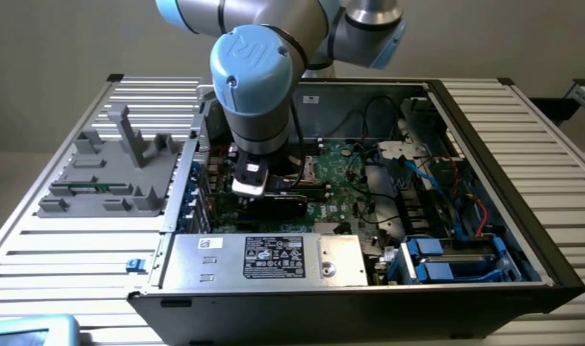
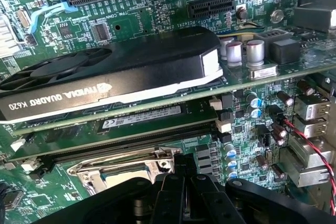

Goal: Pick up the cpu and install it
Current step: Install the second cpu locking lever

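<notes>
My bench (image 1: 523, 180) is a table of pale ribbed aluminium slats – the ribs run across it, with dark caps at the far corners. Behind it stands a plain beige-grey wall (image 1: 61, 36), evenly lit, without hard shadows. On the slats at the exterior view's left sits a grey plastic fixture (image 1: 110, 173) with upright posts and shallow pockets. A small blue clip (image 1: 133, 264) sits at the table's near side – just beside the open black computer case (image 1: 523, 238). A pale blue-edged object (image 1: 27, 333) shows at the near corner, too cropped to name.
</notes>
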Tool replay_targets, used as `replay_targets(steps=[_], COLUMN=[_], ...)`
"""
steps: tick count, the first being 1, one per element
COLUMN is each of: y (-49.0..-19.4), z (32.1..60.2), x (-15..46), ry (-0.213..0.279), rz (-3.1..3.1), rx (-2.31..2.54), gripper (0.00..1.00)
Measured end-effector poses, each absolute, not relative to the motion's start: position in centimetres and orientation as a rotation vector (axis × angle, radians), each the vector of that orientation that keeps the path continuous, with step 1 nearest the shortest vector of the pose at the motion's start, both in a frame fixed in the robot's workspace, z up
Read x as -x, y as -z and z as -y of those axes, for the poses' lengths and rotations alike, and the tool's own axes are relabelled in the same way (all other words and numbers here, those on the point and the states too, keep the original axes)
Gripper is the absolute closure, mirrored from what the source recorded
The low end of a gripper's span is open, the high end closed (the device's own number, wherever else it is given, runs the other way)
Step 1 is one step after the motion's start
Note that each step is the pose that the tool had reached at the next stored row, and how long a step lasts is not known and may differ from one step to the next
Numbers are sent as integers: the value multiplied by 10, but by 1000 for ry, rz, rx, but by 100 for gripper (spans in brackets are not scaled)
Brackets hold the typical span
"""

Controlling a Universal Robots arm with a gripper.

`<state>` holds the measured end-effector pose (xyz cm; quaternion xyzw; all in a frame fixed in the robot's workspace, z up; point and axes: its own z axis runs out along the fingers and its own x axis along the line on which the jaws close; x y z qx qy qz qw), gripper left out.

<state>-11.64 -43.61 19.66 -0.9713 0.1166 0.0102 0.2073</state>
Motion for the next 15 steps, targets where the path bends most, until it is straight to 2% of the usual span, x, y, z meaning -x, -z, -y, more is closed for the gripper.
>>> replay_targets(steps=[15], y=[-190], z=[433], x=[116], ry=[-27], rz=[-326], rx=[2713], gripper=[89])
